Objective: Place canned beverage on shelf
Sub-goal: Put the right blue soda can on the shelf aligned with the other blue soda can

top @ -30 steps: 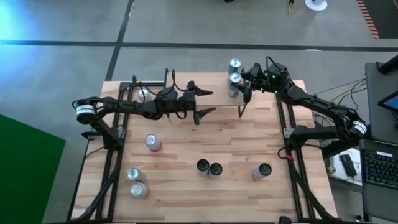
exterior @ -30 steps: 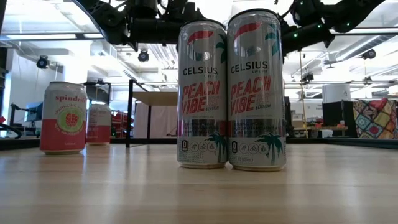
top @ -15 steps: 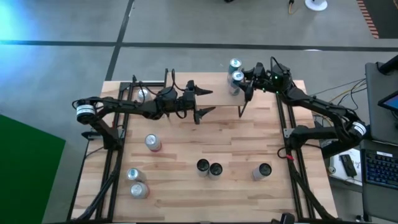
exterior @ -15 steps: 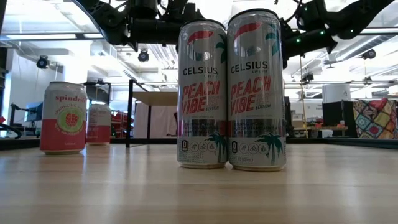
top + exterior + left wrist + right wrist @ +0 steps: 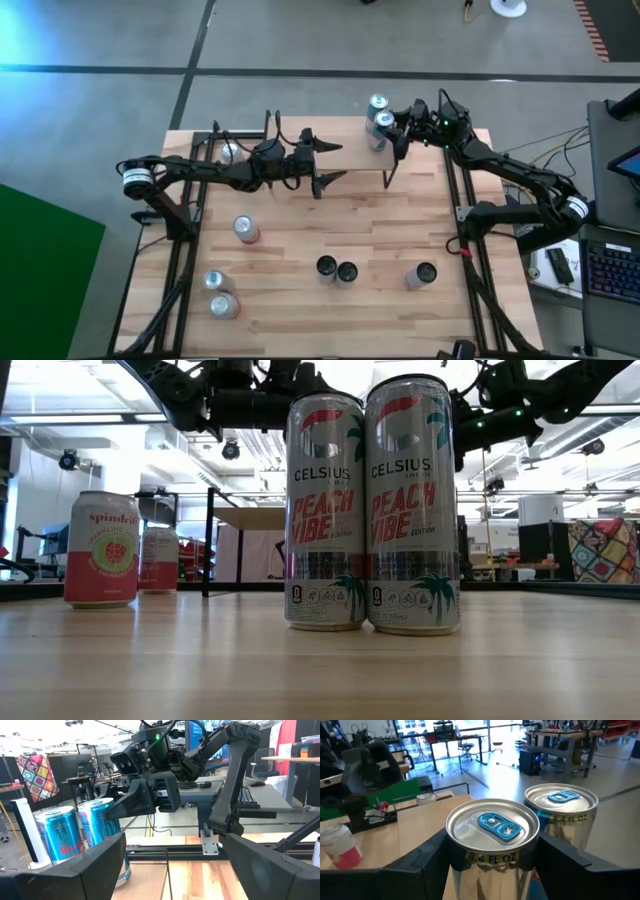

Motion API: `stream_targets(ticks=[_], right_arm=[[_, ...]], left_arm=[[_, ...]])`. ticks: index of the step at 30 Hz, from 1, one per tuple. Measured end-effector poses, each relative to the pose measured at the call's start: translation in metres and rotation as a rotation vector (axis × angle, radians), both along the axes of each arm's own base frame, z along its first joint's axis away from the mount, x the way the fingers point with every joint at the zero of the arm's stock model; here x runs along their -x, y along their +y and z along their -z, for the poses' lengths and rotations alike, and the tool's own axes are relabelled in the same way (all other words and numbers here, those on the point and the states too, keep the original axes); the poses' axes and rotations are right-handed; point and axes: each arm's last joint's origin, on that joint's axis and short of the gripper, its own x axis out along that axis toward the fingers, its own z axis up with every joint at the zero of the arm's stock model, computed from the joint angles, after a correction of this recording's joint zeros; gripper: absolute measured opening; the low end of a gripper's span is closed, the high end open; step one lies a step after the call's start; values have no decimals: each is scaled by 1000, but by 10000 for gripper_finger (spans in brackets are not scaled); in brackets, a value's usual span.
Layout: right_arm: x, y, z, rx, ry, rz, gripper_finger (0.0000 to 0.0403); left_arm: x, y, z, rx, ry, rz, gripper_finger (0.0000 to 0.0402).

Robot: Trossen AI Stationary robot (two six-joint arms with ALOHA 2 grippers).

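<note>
Two silver-topped blue cans stand upright side by side at the table's far right, the nearer can and the farther can. They appear to stand on the right end of the shelf, whose black leg shows. The shelf also shows in the low view. My right gripper is open. Its fingers stand close on either side of the nearer can, just below its rim. My left gripper is open and empty, hovering over the shelf's middle. My right gripper has one finger on each side of the nearer can's upper wall, coming level from the table's right side. I cannot tell whether the fingers touch it. The can stands upright on its base.
Two tall Celsius cans stand at the near centre and one more can at the near right. Pink cans stand at the left and near left. One can stands at the far left.
My right gripper has moved a little toward the table's far right corner. The nearer blue can has shifted a little with it, and the farther one has stayed in place.
</note>
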Motion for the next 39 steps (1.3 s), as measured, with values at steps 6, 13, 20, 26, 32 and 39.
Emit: stream_targets(ticks=[6, 13, 20, 26, 32, 39], right_arm=[[0, -1, 1, -25, -2, 42, 254], [-3, 2, 1, -43, -11, 29, 267], [-12, 11, 1, -14, 5, 51, 258], [-13, 9, 2, 2, 14, 77, 261], [-20, 3, 9, -22, 13, 69, 281], [-18, 4, 5, -11, -8, 71, 298]], left_arm=[[-1, 0, -2, -11, -4, -1, 327], [-1, 0, -2, -10, -2, -1, 327], [-1, 0, -2, -23, 1, -2, 327], [-1, 0, -2, -23, 2, -2, 327], [-1, 0, -2, -23, 3, -2, 327], [-1, 0, 0, -17, 23, -2, 327]])
